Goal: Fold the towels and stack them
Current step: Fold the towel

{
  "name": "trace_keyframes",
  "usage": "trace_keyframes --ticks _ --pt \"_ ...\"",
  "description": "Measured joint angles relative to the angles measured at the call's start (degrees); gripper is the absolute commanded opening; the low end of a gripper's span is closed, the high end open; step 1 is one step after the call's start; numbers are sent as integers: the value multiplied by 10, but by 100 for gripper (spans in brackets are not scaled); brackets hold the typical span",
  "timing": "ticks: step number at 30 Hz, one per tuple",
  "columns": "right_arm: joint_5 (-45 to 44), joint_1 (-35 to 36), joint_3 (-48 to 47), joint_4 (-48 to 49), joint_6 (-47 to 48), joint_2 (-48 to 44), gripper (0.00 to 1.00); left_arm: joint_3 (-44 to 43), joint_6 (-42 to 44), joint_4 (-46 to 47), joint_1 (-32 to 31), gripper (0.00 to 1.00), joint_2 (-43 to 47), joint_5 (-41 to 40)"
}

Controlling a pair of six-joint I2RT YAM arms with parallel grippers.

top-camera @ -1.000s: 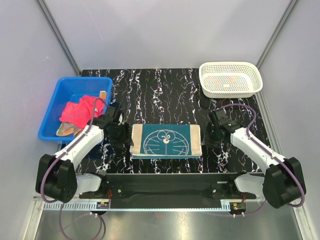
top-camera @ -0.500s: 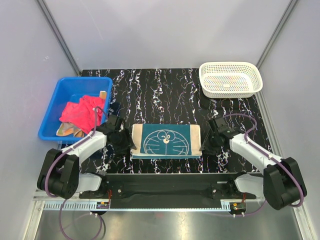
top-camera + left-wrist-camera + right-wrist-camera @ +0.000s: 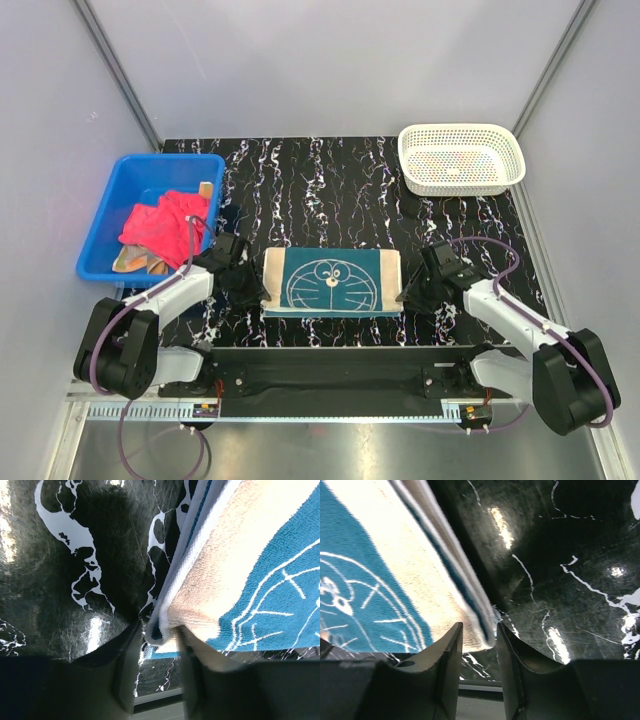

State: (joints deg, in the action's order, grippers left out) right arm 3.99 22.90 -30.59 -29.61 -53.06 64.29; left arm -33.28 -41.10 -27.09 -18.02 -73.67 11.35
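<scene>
Well, the teal towel [image 3: 332, 283] lies folded in a wide rectangle on the near middle of the table [image 3: 330, 190]. Its white cartoon face is up, and beige bands run down both short ends.

The left claw [image 3: 252, 287] is at the towel's near-left corner and the right claw [image 3: 410, 290] at its near-right corner. From above I can't see either set of tips, because the black wrist bodies cover them.

The wrist cameras help more. On the left, the rounded corner of the folded layers sits between the two fingers [image 3: 125, 670], but that claw has not yet closed on the teal towel. On the right, the stacked white and teal edges fill the gap between the fingers [image 3: 451, 655], and that claw is still part open around the same towel. Both close views cut off all but a corner of it, with only stray white lines of the face showing. I can't count the layers.

Over on the left, a blue bin [image 3: 100, 215] holds the pink towel [image 3: 160, 222], bunched up. The orange towel [image 3: 130, 262] is mostly buried under it, with just a bit poking out on the near side. A white basket [image 3: 405, 150] stands at the far right corner, well apart from everything else.
</scene>
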Motion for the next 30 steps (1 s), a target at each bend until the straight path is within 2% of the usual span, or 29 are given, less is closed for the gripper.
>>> trace_keyframes --ticks 5,9,10,13,14,19,20,22,30 --pt "0 0 8 18 -14 -19 38 0 -4 -5 0 49 9 0" --pt "0 0 16 30 -20 -17 36 0 -4 -6 0 43 9 1" --pt "0 0 17 31 -21 -17 36 0 -4 -6 0 38 9 1" --pt "0 0 18 35 -23 -16 26 0 -8 -6 -1 24 9 3" --pt "0 1 18 35 -24 -17 19 0 -9 -6 -1 21 10 3" --pt "0 1 23 43 -27 -19 1 0 -10 -8 -2 10 19 4" --pt "0 2 24 45 -27 -21 0 0 -10 -11 -3 4 23 4" --pt "0 2 27 45 -27 -25 0 -1 -11 -20 -3 0 32 5" --pt "-1 2 20 29 -13 -37 0 -27 -12 -63 -4 0 71 7"
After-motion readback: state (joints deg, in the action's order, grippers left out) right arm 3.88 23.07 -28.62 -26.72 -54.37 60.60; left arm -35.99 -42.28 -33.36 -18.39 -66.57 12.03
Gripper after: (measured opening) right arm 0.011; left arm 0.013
